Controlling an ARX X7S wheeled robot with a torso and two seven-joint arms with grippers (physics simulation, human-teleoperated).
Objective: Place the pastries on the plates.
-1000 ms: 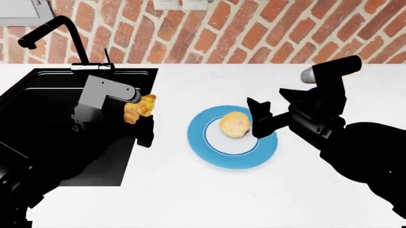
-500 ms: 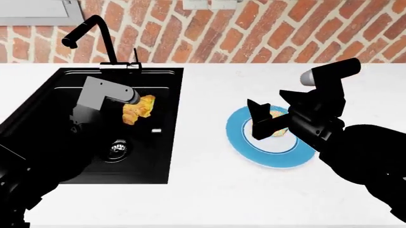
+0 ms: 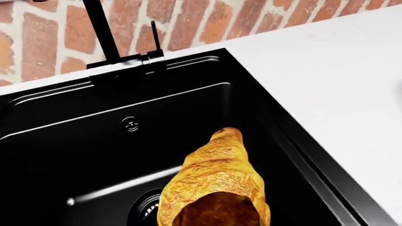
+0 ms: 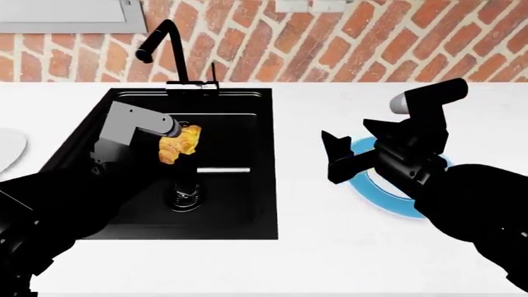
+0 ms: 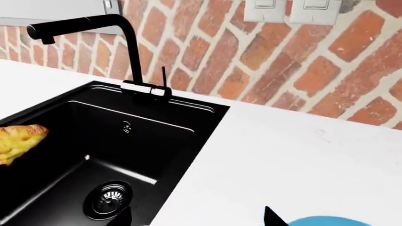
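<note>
My left gripper (image 4: 177, 150) is shut on the golden-brown croissant (image 4: 190, 137) and holds it above the black sink (image 4: 247, 204). In the left wrist view the croissant (image 3: 217, 183) fills the near field over the drain. It also shows in the right wrist view (image 5: 19, 141). My right gripper (image 4: 335, 156) is open and empty, just in front of the blue-rimmed plate (image 4: 375, 192), which my right arm mostly hides. The plate's rim shows in the right wrist view (image 5: 326, 220). The bun is hidden. The edge of a pale plate (image 4: 8, 148) shows at the far left.
A black faucet (image 4: 165, 43) stands behind the sink, with a drain (image 4: 188, 198) in the basin floor. The white counter (image 4: 305, 117) runs to a brick wall with switches (image 5: 295, 9). A grey window frame (image 4: 74, 21) is at the back left.
The head view has swung left: sink and blue plate have slid right in the picture. The pale plate has come into view at the left. The bun is now hidden behind my right gripper.
</note>
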